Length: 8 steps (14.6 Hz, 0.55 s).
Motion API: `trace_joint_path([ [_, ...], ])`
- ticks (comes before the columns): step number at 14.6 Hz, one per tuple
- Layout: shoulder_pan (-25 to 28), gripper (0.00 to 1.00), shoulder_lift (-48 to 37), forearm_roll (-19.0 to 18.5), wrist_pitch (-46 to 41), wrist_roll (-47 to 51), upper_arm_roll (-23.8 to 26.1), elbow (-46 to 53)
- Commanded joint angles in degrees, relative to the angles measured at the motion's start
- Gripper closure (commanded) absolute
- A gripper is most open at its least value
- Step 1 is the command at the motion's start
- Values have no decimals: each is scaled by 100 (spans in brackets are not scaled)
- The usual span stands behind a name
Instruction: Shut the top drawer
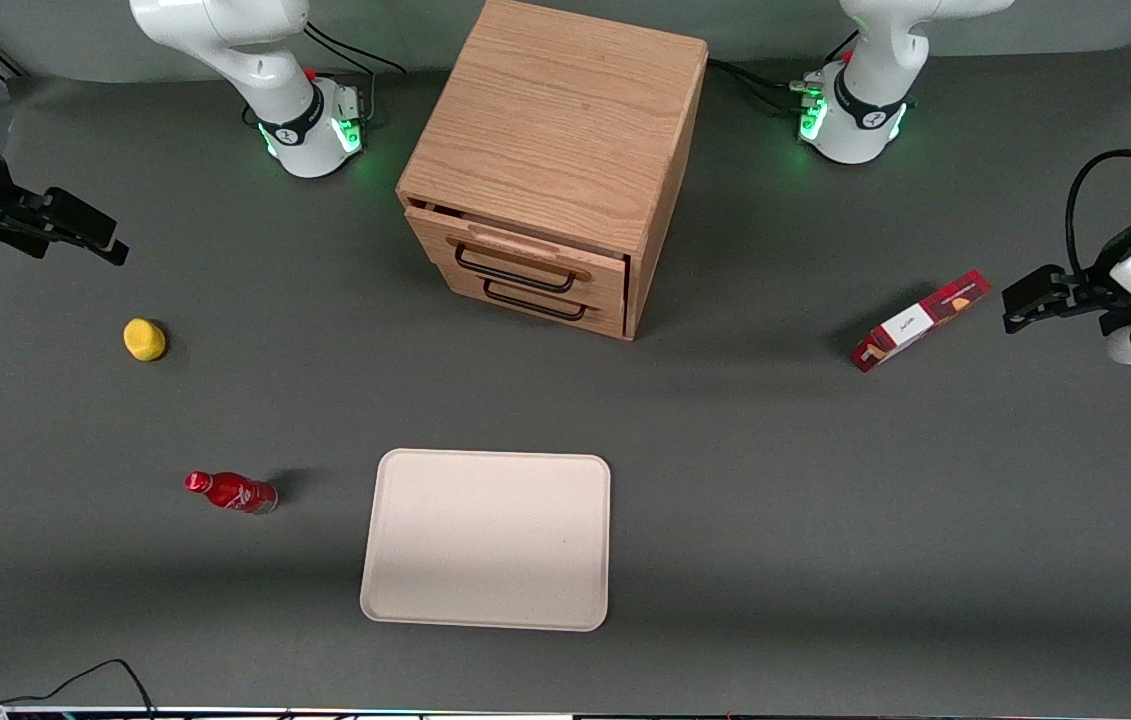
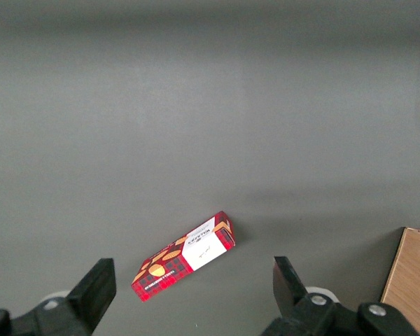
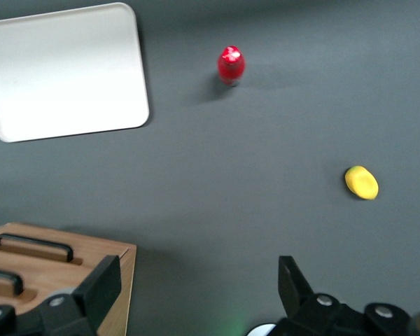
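The gripper [image 1: 110, 245] hangs above the grey table [image 1: 825, 520] at the working arm's end, well apart from the cabinet [image 1: 555, 130], its fingers [image 3: 101, 283] spread wide with nothing between them. Just nearer the front camera than the gripper lies a lemon [image 1: 144, 339], and nearer still stands a red bottle [image 1: 230, 491], upright, its cap [image 3: 231, 53] seen from above in the wrist view.

A cream tray [image 1: 395, 600] lies flat on the table, nearer the camera than the cabinet and well apart from it.

The cabinet, of light oak, stands mid-table between the two arm bases [image 1: 310, 135]. The top drawer [image 1: 525, 262] sits in the cabinet's upper slot, pulled out a little: a dark gap shows along its upper edge and at the side of its front panel. A raised wooden strip and a black wire handle [image 1: 513, 270] cross its front. Beneath it the lower drawer [image 1: 535, 303] sits flush, with a handle of its own.

Toward the parked arm's end lies a red box [image 1: 917, 321], flat on the table.

The table is matte dark grey, lit from above so that things cast soft shadows. Green lights glow at both bases, and a black cable [image 1: 95, 675] curls at the table edge nearest the camera.
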Motion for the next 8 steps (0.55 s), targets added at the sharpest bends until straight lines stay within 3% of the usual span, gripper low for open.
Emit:
trace_joint_path([
  [1,45,0,-504,-264,302,208,20,-712],
  [3,27,0,-425,-432,258,190,-7,-668],
  [8,18,0,-320,-441,214,172,-121,-536],
])
